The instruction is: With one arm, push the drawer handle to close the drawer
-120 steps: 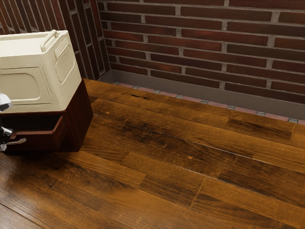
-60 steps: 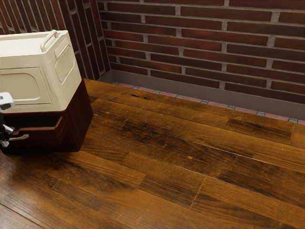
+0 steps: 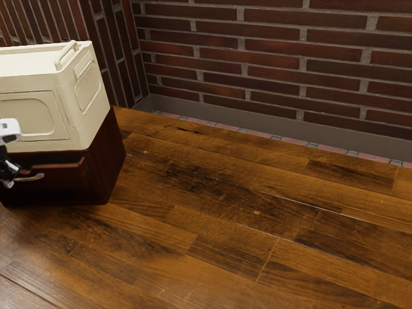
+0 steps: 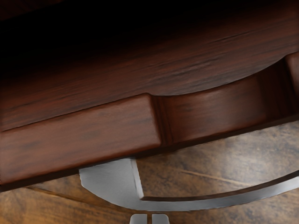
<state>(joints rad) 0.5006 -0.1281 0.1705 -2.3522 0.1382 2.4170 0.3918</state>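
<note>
Pushing is the job in hand, as we judge it, with the drawer [image 4: 79,135] standing partly out of the dark red cabinet [image 3: 108,161], under the cream box [image 3: 48,116] at the exterior view's left. Its curved metal handle [image 4: 187,204] sticks out from the front, and our gripper [image 4: 149,218] is just beside its outer side, the fingertips pressed together with a thin dark line between them and nothing pinched. Whether they touch the metal we cannot tell.

We expect the handle to be stiff and hard, smooth enough for our tips to skid along the bow if we press at a slant. The drawer looks like solid wood, sturdy rather than fragile, and should slide with a moderate, steady shove. No grasp is called for: we would bear on the middle of the bow, straight toward the cabinet, since a push near one end could twist the drawer and make it bind. A hard ram might nudge the cabinet across the wooden boards [image 3: 257,225], so we should keep the push gentle.
</note>
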